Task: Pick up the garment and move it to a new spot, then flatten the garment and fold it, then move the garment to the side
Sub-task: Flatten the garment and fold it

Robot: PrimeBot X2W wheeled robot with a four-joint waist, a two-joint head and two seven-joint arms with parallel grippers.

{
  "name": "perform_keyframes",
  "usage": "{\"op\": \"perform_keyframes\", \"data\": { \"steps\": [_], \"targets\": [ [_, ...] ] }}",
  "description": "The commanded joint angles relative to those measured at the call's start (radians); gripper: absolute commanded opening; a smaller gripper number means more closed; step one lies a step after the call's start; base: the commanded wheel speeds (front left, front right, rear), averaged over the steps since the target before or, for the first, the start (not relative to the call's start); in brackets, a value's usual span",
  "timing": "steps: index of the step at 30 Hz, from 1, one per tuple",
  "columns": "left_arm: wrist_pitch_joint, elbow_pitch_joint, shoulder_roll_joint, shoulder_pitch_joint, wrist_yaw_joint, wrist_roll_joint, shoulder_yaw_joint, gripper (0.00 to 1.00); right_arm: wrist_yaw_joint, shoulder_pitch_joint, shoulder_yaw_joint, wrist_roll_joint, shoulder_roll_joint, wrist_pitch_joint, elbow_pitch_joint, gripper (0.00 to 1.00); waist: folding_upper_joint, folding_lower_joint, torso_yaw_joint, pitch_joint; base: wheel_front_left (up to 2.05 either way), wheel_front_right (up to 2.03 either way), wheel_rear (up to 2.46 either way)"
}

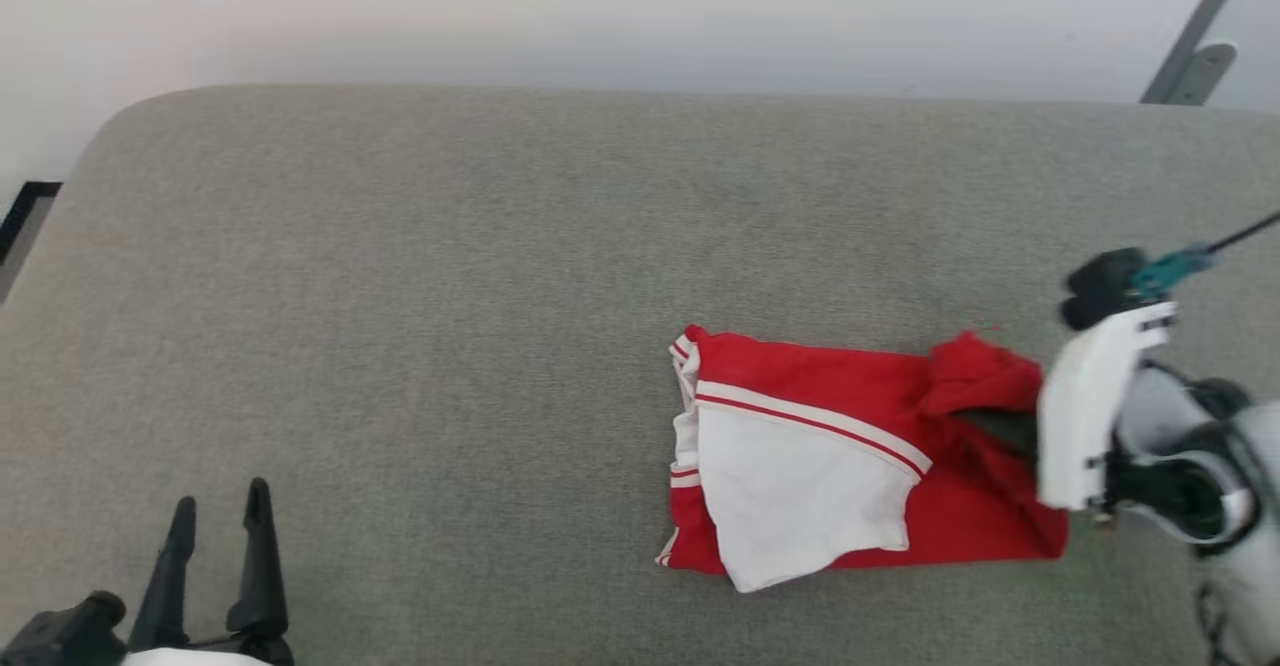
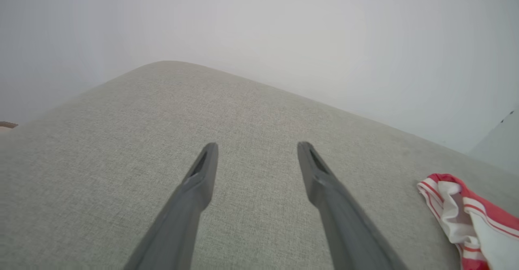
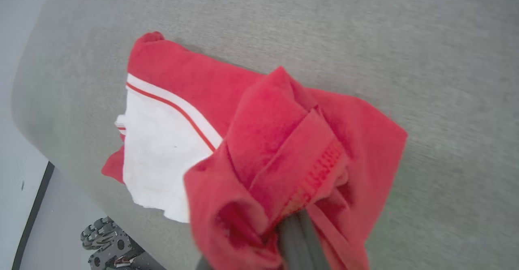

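One corner of the garment [image 1: 800, 386] tight inside the right claw [image 3: 299, 226]

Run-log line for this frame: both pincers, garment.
left pincer: open, empty, above grey cushion | right pincer: shut on garment, right edge bunched up | garment: folded, lying on cushion

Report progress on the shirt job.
Done: the red shirt looks folded into a compact rectangle on the grey cushion. In hand: the right gripper is shut on its bunched red edge; the left gripper hangs open, apart. Left: probably moving the red shirt aside and releasing it.
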Motion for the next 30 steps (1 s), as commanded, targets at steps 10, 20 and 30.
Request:
{"op": "perform_keyframes", "data": {
  "steps": [10,20,30],
  "targets": [
    [-0.005,0.021,0.005,-0.043,-0.003,-0.023,-0.055,1.00,0.000,-0.042,0.089,-0.065,0.153,-0.001,0.032,0.00,-0.0001,0.0000,0.089,-0.003,0.00,0.00,0.00],
    [-0.005,0.036,0.003,-0.061,-0.003,-0.045,-0.075,1.00,0.000,-0.097,0.139,-0.096,0.236,-0.063,0.158,1.00,-0.0001,0.0000,0.123,-0.003,0.00,0.00,0.00],
    [-0.005,0.022,0.010,-0.028,-0.004,-0.059,-0.044,1.00,0.000,-0.086,0.107,-0.032,0.177,-0.090,0.048,1.00,-0.0001,0.0000,0.066,-0.018,0.00,0.00,0.00]
  ]
}}
